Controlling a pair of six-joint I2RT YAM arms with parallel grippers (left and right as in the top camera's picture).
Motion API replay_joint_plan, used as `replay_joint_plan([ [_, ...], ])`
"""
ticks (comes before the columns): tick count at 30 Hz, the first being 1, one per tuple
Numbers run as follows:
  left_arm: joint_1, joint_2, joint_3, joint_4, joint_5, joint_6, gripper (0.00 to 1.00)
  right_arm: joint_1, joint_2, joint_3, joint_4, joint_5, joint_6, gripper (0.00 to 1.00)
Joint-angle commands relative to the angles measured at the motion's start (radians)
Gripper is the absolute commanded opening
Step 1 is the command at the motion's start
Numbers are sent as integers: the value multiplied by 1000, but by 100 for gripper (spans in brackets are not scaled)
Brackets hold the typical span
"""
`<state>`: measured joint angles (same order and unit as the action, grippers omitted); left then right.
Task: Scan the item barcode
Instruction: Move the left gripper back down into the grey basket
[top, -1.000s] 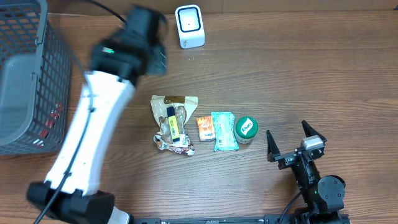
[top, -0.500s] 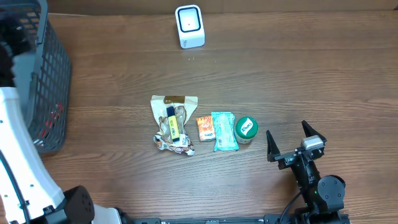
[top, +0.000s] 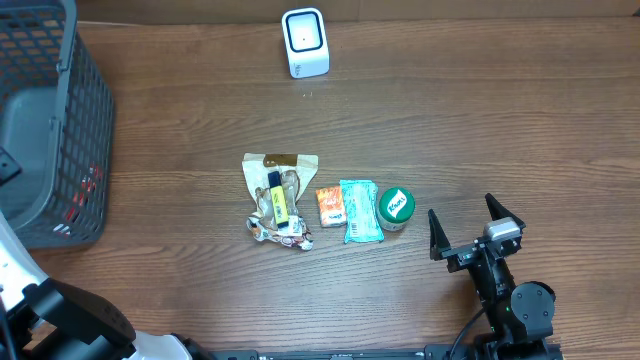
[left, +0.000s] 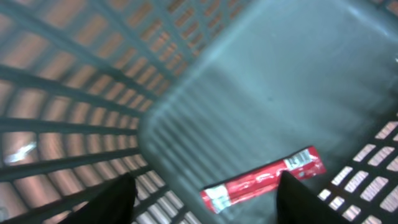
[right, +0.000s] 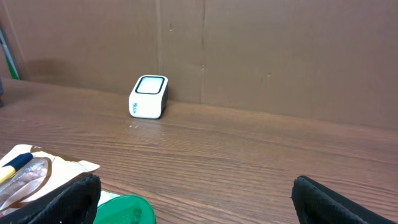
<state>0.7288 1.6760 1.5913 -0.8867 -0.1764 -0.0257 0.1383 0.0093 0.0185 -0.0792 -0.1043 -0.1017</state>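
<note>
From overhead I see the whole bench, with the grey mesh basket at its left edge. That view only hints at red through the mesh. My left wrist camera looks straight down into the basket and shows what is in it: one red packet lying flat on the grey floor, alone as far as I can see. The left pincer hangs over that floor with its fingers apart and nothing between them; the packet lies below, untouched.

The right pincer sits at the near right of the bench, fingers spread wide and holding nothing. Its wrist camera gives the low side view that overhead lacks: the cardboard wall behind the bench.

The single white scanner stands upright at the far edge, well apart from the goods. Those lie mid-bench in a row of four: a crumpled snack bag with a yellow tube lying on it, then an orange packet, a teal packet and a green-lidded jar, each just beside the next. I cannot make out a barcode on any of them.
</note>
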Motion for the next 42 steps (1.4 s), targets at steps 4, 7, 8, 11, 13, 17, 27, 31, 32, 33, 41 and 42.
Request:
replay_joint_plan([
  [4, -3, 6, -119, 82, 92, -80, 46, -1, -6, -11, 5, 2, -1, 100],
  [7, -3, 20, -149, 113, 90, -107, 63, -1, -6, -11, 5, 2, -1, 100],
  [8, -3, 30, -156, 118, 83, -102, 66, -1, -6, -11, 5, 2, -1, 100],
  [11, -2, 61, -158, 119, 80, -134, 68, -1, -6, -11, 5, 2, -1, 100],
  [13, -2, 80, -158, 127, 86, -177, 72, -1, -6, -11, 5, 2, -1, 100],
  [17, -2, 113, -158, 150, 92, -251, 74, -1, -6, -11, 5, 2, -1, 100],
  [27, -1, 159, -158, 231, 177, 356, 79, -1, -6, -11, 5, 2, -1, 100],
  [31, -1, 159, -158, 250, 236, 554, 84, -1, -6, -11, 5, 2, -1, 100],
  [32, -1, 160, -158, 249, 257, 619, 83, -1, -6, -11, 5, 2, -1, 100],
  [33, 0, 160, -158, 249, 268, 652, 82, -1, -6, -11, 5, 2, -1, 100],
  [41, 10, 164, -158, 231, 317, 911, 61, -1, -6, -11, 5, 2, -1, 100],
  [42, 12, 168, -158, 230, 323, 938, 61, -1, -6, -11, 5, 2, -1, 100],
])
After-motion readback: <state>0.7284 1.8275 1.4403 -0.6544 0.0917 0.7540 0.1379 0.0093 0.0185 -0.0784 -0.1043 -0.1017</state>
